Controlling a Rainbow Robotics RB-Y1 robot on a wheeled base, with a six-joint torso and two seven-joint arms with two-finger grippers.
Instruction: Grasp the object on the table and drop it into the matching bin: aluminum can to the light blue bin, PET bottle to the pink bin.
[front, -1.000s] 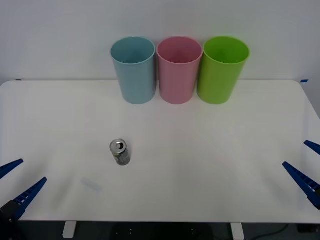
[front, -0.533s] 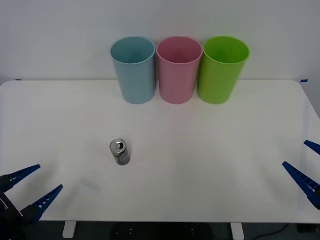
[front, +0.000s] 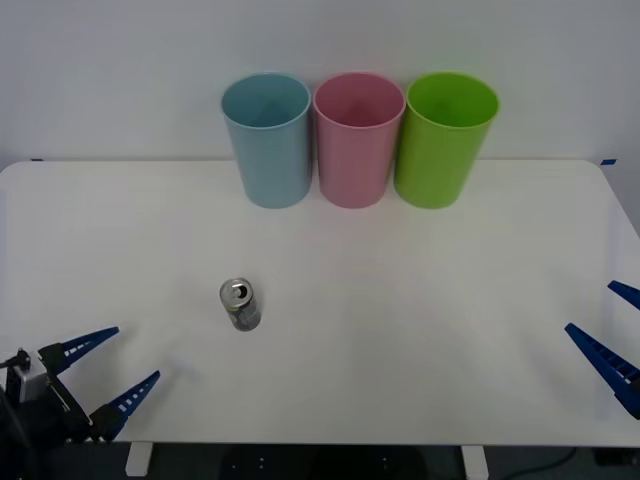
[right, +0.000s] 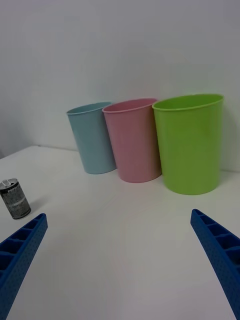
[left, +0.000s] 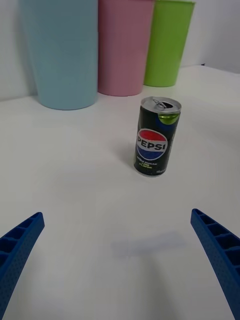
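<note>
Reaching in from the near left corner of the worktop (front: 420, 350), I am bringing my left claw (front: 107, 378) closer to the aluminum can (front: 240, 304); a second ago its blue fingers were barely over the edge, and now they are well onto the white surface with the wrist housing showing too. The left claw is spread wide, holding nothing, and in its wrist view the can is standing upright ahead, between the two fingers but still apart from both. The can itself is not shifting: it is sitting where it was, well in front of the light blue bin (front: 267, 138), which is standing beside the pink bin (front: 358, 138) and a green bin (front: 446, 136) at the far edge. My right claw (front: 612, 334) is waiting, also spread open and empty, at the right edge, unmoved. I am judging this as the approach under way, with the grasp not yet made; next I need to keep advancing until the fingers are flanking the can.
</note>
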